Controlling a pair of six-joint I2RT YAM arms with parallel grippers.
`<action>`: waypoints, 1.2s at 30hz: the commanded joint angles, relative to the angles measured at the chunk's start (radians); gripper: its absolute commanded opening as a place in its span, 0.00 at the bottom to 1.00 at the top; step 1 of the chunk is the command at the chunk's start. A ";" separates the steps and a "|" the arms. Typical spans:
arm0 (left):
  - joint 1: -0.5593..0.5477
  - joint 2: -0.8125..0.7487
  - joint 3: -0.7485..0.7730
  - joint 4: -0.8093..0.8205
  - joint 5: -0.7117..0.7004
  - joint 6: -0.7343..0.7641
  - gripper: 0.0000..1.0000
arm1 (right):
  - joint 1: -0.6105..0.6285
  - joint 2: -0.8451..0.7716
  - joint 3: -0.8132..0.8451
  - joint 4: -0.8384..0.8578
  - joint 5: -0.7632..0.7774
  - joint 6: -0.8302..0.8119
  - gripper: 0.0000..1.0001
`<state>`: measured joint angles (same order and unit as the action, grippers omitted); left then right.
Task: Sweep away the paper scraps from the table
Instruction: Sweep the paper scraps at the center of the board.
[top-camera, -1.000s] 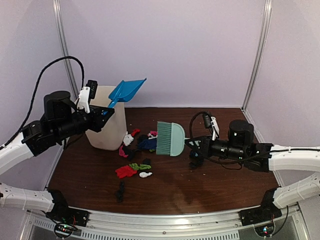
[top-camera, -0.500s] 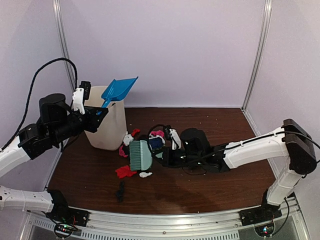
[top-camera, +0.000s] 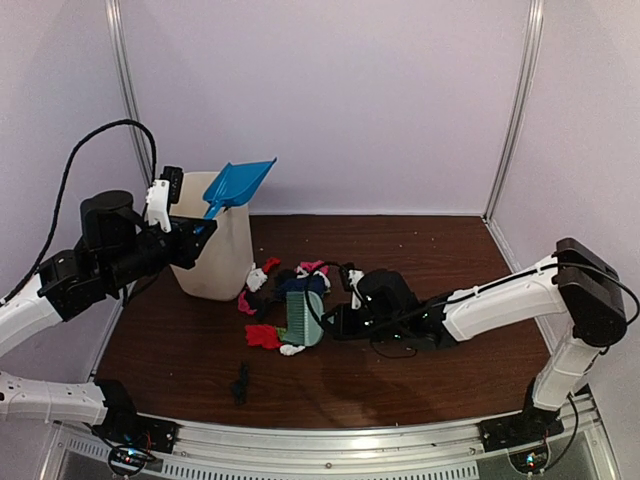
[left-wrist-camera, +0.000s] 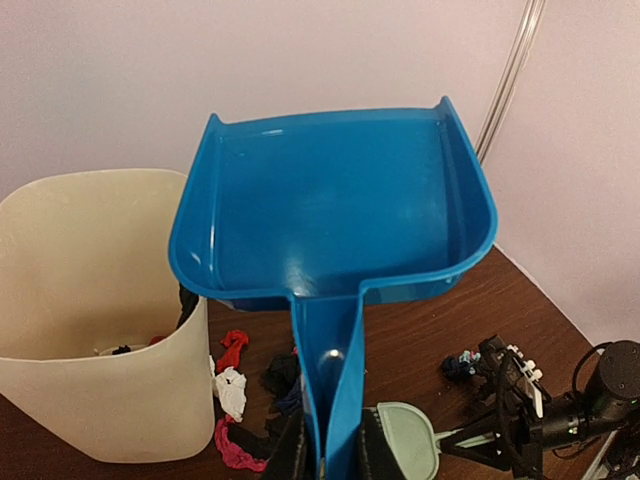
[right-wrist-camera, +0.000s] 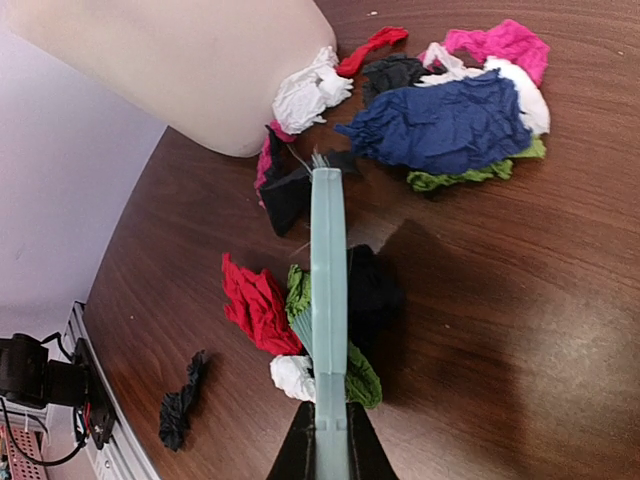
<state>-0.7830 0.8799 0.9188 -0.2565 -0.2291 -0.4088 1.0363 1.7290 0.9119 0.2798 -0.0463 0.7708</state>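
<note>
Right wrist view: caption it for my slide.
Right fingers hold a green brush edge-on amid paper scraps beside a cream bin.

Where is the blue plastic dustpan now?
The blue plastic dustpan is at the left rear in the top view, held by its handle in the left gripper, raised at the rim of the cream plastic bin.

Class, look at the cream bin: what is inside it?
Inside the bin, a few paper scraps show, black, red and white. The near wall and the blue dustpan cover the rest.
</note>
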 joint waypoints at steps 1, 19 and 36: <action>-0.002 -0.003 -0.007 0.036 -0.011 0.008 0.00 | -0.008 -0.112 -0.099 -0.049 0.109 0.013 0.00; -0.002 0.025 0.006 0.043 0.026 0.002 0.00 | -0.030 -0.540 -0.166 -0.191 -0.025 -0.118 0.00; -0.002 0.009 -0.006 0.031 0.024 0.004 0.00 | 0.010 -0.078 0.046 -0.164 0.008 -0.137 0.00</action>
<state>-0.7830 0.9077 0.9176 -0.2565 -0.2089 -0.4095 1.0649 1.6669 0.9699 0.1272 -0.1207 0.6460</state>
